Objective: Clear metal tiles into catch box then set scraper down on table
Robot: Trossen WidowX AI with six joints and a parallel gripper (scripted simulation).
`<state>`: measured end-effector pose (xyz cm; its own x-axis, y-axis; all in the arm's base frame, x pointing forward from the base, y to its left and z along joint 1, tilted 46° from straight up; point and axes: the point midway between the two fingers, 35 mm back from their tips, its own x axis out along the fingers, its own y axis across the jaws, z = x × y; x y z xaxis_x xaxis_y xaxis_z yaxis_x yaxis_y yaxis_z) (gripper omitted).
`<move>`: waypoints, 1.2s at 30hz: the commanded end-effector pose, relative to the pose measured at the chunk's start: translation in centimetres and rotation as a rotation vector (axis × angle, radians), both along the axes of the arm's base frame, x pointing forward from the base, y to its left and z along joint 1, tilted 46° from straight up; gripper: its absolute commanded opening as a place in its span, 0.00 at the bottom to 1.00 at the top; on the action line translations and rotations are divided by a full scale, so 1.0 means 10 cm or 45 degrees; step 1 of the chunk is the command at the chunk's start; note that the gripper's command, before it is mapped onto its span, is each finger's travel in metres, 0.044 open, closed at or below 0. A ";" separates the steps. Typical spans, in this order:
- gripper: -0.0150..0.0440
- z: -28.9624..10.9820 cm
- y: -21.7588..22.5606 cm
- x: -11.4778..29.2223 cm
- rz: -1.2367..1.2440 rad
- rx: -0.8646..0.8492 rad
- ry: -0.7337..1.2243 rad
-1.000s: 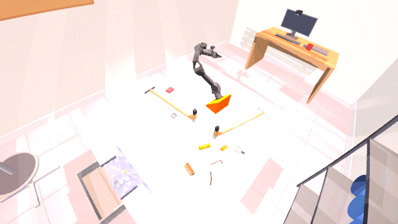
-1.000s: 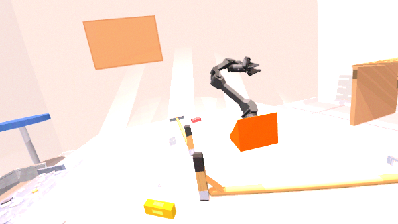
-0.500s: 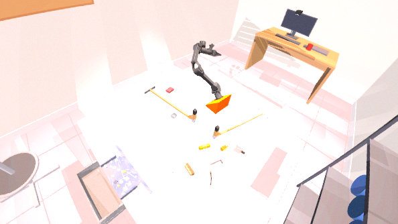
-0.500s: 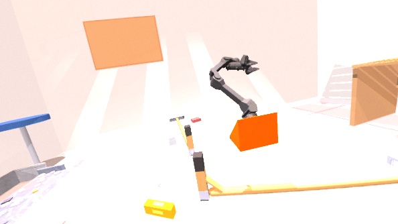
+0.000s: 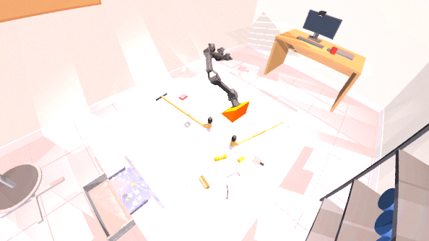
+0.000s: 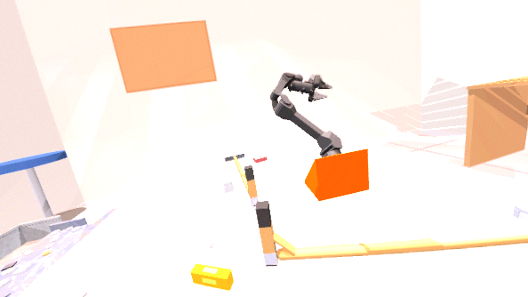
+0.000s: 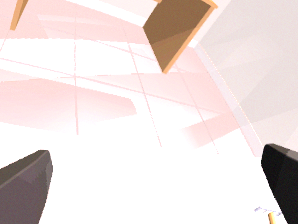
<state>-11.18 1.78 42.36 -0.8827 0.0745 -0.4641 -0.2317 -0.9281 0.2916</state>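
Observation:
My gripper (image 5: 228,56) (image 6: 324,91) (image 7: 153,192) is open and empty. It is raised high above the orange base (image 5: 236,111) (image 6: 340,175) and points towards the desk. Two long yellow scrapers lie on the white table. One scraper (image 5: 182,110) (image 6: 241,172) has a dark T-blade and lies left of the base. The steel bench plate (image 5: 119,176) (image 6: 36,251) lies far off at the front left with several small tiles (image 5: 133,185) on it. The catch box (image 5: 95,181) (image 6: 22,233) stands at its end.
Loose pieces lie on the table: a red tile (image 5: 183,97) (image 6: 260,159), a grey tile (image 5: 187,124), yellow blocks (image 5: 220,158) (image 6: 212,276) and a wooden block (image 5: 204,182). A desk (image 5: 318,53) (image 7: 176,23) stands behind, a round table (image 5: 18,185) at the left, and a shelf rack at the right.

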 end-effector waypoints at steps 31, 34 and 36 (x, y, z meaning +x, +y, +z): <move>1.00 0.17 -0.04 1.61 1.244 0.109 0.688; 1.00 0.15 0.02 1.76 1.340 0.118 0.768; 1.00 0.13 0.08 1.85 1.403 0.124 0.823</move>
